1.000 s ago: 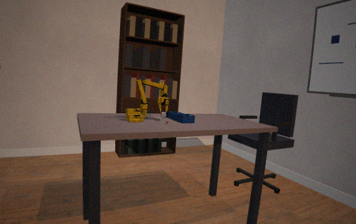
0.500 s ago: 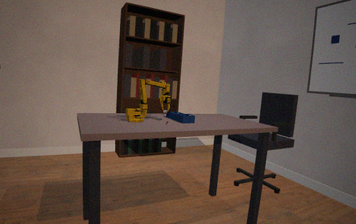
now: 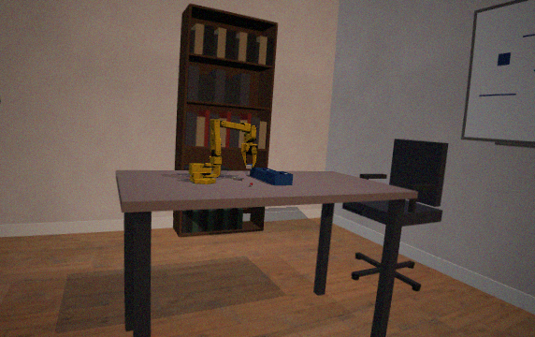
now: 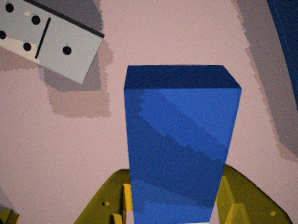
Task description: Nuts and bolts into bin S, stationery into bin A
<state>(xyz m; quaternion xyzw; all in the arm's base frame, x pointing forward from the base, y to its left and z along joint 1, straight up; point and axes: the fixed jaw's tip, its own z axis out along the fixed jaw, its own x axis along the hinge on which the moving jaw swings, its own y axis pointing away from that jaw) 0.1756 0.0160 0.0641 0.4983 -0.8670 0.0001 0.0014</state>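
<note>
My gripper [image 4: 174,219] [image 3: 250,163] is shut on a blue eraser with a white end [image 4: 180,143] and holds it upright above the table [image 3: 165,189]. In the exterior view the eraser is too small to make out. The gripper hangs just left of the dark blue bins [image 3: 272,176], and an edge of one bin [image 4: 282,3] shows at the top right of the wrist view. The letters on the bins cannot be read.
A white domino with black dots [image 4: 47,36] lies on the table beyond and to the left of the eraser. A small red thing [image 3: 251,185] lies in front of the bins. The arm's yellow base [image 3: 203,173] stands to the left of the bins.
</note>
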